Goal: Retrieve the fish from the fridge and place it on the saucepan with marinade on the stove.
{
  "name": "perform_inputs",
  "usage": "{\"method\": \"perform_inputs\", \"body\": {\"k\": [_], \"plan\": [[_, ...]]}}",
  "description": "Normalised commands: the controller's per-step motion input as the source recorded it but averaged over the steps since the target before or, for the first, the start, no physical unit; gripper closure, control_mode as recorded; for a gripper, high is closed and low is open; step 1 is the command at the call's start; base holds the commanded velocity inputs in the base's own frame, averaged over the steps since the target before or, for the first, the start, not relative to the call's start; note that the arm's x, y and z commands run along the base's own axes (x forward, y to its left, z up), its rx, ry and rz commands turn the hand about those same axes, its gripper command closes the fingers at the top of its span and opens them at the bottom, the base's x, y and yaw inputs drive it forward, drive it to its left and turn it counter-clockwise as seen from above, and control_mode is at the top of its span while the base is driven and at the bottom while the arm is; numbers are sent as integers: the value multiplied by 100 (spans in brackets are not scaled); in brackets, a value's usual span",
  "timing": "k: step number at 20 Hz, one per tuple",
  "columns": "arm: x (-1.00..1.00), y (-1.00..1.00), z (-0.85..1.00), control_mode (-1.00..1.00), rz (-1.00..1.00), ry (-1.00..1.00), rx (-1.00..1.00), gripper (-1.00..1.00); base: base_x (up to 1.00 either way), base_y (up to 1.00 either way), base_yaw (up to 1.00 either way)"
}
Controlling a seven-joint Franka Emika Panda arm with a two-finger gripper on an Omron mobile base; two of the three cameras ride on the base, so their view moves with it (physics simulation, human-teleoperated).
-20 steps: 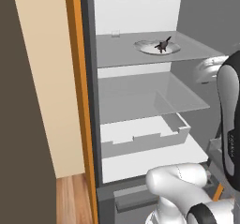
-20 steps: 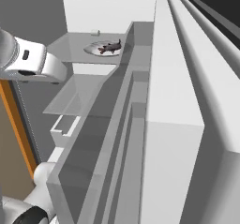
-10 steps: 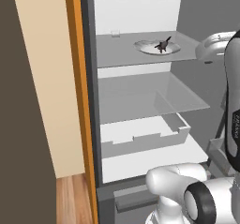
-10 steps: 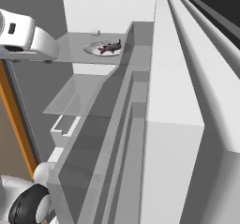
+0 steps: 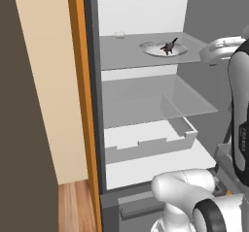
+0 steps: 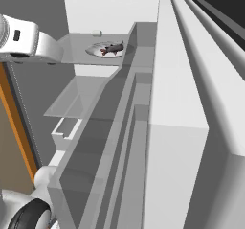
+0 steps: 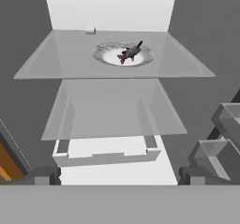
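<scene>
**Fridge interior open, fish sitting on the top shelf**

White fridge (image 5: 141,12) walls and grey glass shelves face you, with the door already swung aside. Your end effector (image 7: 119,178) hangs outside the compartment, jaws spread wide and holding nothing, aimed at the shelves.

The fish (image 7: 130,53) lies on a shallow pale plate (image 7: 105,54) in the middle of the top shelf (image 7: 56,59), well apart from the fingertips.

Watch these risks as you reach in:

- The fish is about half as long as the plate is wide. Close too low and you probably pinch the plate rim instead, or drag the plate along the shelf.
- The front edge of the top shelf lies between you and the target. Come in too flat and the fingers likely strike the glass.
- The door bins (image 7: 225,148) stand close on one side, so a wide swing could clip them.
</scene>
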Motion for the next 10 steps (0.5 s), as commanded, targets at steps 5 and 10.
{"method": "perform_inputs", "body": {"k": [5,10], "plan": [[33,5,-26,-100,0,-8,0,-100,0,0,0],[20,1,-7,-100,0,-2,0,-100,0,0,0]]}}
